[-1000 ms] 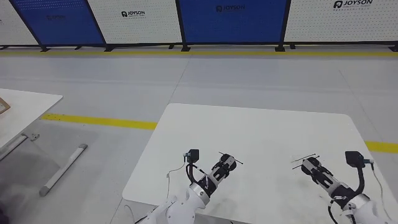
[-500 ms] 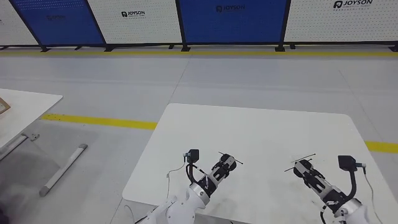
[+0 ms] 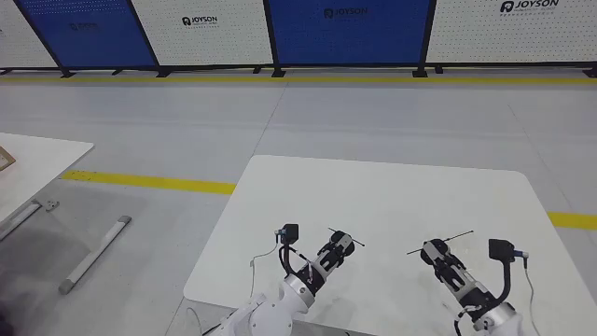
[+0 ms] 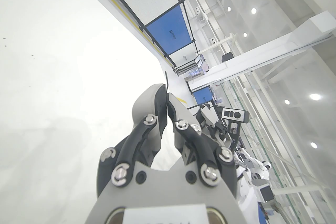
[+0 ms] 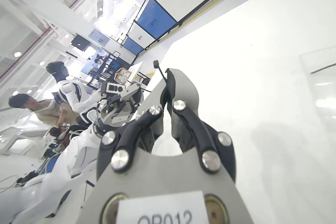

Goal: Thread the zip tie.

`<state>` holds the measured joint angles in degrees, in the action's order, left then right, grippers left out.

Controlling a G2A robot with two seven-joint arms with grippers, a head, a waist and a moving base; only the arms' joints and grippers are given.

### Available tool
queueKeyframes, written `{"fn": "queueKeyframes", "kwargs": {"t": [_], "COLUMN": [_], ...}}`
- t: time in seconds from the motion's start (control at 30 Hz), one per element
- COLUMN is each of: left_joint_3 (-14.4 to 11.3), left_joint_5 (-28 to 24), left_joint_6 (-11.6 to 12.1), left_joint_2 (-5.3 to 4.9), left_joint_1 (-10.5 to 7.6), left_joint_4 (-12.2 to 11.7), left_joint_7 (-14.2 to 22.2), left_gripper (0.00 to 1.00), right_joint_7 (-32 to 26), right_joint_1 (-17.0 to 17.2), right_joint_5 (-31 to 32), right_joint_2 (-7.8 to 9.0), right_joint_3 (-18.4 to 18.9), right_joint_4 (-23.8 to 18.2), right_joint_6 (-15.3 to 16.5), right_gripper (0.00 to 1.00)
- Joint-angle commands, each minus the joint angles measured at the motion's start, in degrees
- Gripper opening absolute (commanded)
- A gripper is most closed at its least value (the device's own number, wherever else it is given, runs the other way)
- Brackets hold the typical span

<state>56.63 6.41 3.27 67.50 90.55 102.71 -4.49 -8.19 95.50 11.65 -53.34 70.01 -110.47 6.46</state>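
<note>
— Where is the zip tie?
— In my right hand (image 5: 166, 83). Its two fingers are pressed together on the zip tie (image 5: 159, 69), gripping the black band a short way from its small square head, so the head pokes out past the fingertips. Seen from above, the tie lies crosswise to the hand, with a length sticking out on either side of the tips. One end points toward my other hand and the other end away from it.

— And the left hand?
— My left hand (image 4: 166, 93) is closed too, clamped on a second thin black strap (image 4: 166, 79). A short piece rises beyond the fingertips. From above, that strap also runs across the hand and shows on both sides of the fingers.

— Do the two pieces meet?
— No. The hands sit side by side and well apart, with white worktop (image 3: 392, 187) between them, and neither piece touches the other. From my right wrist, the left hand sits off past my fingertips, on the side the head leans toward.

— Are the hands resting on the worktop?
— No, they are held up above it. Both are over its near part with fingers pointing away from me.
</note>
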Motion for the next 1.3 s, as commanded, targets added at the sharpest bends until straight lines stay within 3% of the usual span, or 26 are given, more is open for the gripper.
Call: {"fn": "queueKeyframes", "kwargs": {"t": [0.0, 0.07, 0.93, 1.27], "left_joint_3": [0.00, 0.00, 0.00, -1.74], "left_joint_5": [0.00, 0.00, 0.00, 1.08], "left_joint_6": [0.00, 0.00, 0.00, -0.81], "left_joint_2": [0.00, 0.00, 0.00, 0.61], "left_joint_1": [0.00, 0.00, 0.00, -1.37], "left_joint_4": [0.00, 0.00, 0.00, -2.83], "left_joint_7": [0.00, 0.00, 0.00, -0.48], "left_gripper": [0.00, 0.00, 0.00, 0.00], "right_joint_7": [1.59, 2.23, 2.23, 2.23], "right_joint_1": [-1.44, -2.73, -2.73, -2.73], "right_joint_5": [1.18, 0.81, 0.81, 0.81], "right_joint_2": [-0.59, -0.99, -0.99, -0.99], "right_joint_3": [-2.44, -3.26, -3.26, -3.26], "right_joint_4": [1.09, 2.12, 2.12, 2.12], "right_joint_6": [-0.49, -1.24, -1.24, -1.24], "right_gripper": [0.00, 0.00, 0.00, 0.00]}}
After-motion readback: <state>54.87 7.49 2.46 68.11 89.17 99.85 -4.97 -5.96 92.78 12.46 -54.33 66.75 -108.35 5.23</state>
